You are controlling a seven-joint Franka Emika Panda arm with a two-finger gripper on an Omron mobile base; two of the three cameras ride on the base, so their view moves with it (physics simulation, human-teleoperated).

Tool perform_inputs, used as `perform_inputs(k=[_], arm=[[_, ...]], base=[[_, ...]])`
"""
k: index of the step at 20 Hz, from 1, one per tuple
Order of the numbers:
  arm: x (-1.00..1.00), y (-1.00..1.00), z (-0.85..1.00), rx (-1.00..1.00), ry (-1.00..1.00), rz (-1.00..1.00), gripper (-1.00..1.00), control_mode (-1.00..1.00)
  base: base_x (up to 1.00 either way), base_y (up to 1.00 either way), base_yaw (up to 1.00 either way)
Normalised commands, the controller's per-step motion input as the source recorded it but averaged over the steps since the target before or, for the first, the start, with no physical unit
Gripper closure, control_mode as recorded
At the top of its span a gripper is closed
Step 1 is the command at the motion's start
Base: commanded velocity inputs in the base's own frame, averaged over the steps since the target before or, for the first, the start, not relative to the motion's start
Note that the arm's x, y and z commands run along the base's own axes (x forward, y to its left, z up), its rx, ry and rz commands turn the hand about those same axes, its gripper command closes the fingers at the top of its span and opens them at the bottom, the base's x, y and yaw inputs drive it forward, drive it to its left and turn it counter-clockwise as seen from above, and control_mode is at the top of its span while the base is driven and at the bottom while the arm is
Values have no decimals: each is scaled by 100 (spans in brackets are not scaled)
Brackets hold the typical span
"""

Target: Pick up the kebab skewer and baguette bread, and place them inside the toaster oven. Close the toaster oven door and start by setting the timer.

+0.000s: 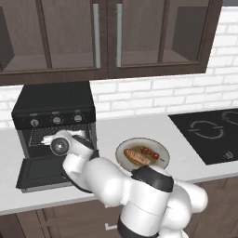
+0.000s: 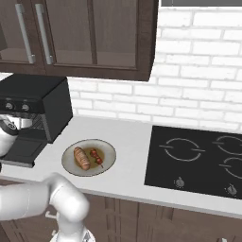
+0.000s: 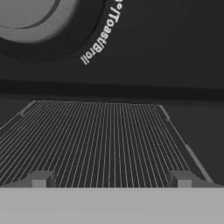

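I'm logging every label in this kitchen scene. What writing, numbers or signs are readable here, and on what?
"Toast/Broil", partly cut off at the frame edge: white curved lettering beside a silver-grey knob on the boxy black toaster oven, hand view.
Marks around the oven's three knobs in the left base view: too small to read.
White ring symbols on the flat black cooktop: burner outlines, no text.

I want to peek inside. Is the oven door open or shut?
Open: the toaster oven door lies flat, folded down, and the wire rack inside shows.

White brick wall (image 2: pixel 198 90) w/ dark wood cabinets (image 1: pixel 107 37) — grey counter (image 2: pixel 132 137), black cooktop (image 2: pixel 198 158).
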Motion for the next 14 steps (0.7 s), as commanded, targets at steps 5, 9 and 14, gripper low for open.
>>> perform_inputs(k=[5, 9, 14], arm=[[28, -1, -2, 3, 9, 0, -100, -100], [22, -1, -17, 0, 1, 0, -100, -100], [1, -1, -39, 0, 0, 0, -100, -100]], base=[[0, 0, 0], [0, 0, 0], [0, 0, 0]])
